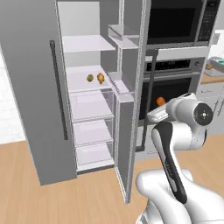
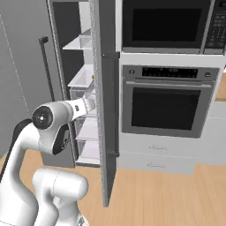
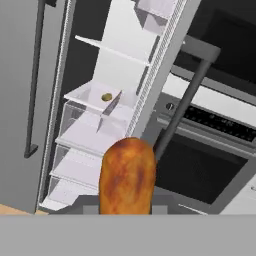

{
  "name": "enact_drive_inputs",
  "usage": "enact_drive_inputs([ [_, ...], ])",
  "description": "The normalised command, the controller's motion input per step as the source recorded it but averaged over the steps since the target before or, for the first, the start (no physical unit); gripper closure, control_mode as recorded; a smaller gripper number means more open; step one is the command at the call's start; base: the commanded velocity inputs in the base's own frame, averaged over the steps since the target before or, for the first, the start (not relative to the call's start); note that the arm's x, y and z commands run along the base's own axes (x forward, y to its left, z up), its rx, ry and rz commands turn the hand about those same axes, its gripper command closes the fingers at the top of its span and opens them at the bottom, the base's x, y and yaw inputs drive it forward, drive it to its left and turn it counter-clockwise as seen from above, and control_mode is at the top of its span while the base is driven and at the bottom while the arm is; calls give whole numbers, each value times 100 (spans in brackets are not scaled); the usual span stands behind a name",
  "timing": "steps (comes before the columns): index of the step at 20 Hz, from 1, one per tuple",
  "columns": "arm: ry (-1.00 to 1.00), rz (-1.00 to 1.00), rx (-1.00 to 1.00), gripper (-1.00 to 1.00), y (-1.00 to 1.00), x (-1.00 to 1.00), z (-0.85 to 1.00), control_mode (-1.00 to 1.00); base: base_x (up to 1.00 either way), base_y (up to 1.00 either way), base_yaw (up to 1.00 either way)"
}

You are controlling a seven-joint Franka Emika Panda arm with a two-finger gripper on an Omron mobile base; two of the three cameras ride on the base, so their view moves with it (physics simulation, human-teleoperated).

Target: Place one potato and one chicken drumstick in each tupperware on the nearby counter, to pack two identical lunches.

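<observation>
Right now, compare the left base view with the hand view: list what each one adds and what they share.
Left base view adds: a second drumstick lying beside the potato on the fridge shelf, the microwave above the oven, and the wooden counter at far right.
Hand view adds: a close look at the held drumstick, browned, with the jaws shut on it.
Shared: the open fridge, the potato on its shelf, the oven, and the held drumstick, which is a small orange tip in the left base view.

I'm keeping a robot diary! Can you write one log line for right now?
gripper: shut on chicken drumstick | fridge door: open | fridge shelf: potato and second drumstick
</observation>
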Motion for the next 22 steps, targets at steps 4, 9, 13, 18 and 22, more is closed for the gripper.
enact_drive_inputs([
  [4, 0, 0, 0, 100, 0, 0, 0, 100, 0, -100, -34],
  [9, 0, 0, 0, 100, 0, 0, 0, 100, 34, -100, -35],
  [13, 0, 0, 0, 100, 0, 0, 0, 100, 74, -100, -27],
  [18, 0, 0, 0, 100, 0, 0, 0, 100, 100, -100, -17],
  [22, 0, 0, 0, 100, 0, 0, 0, 100, 100, -100, -11],
])
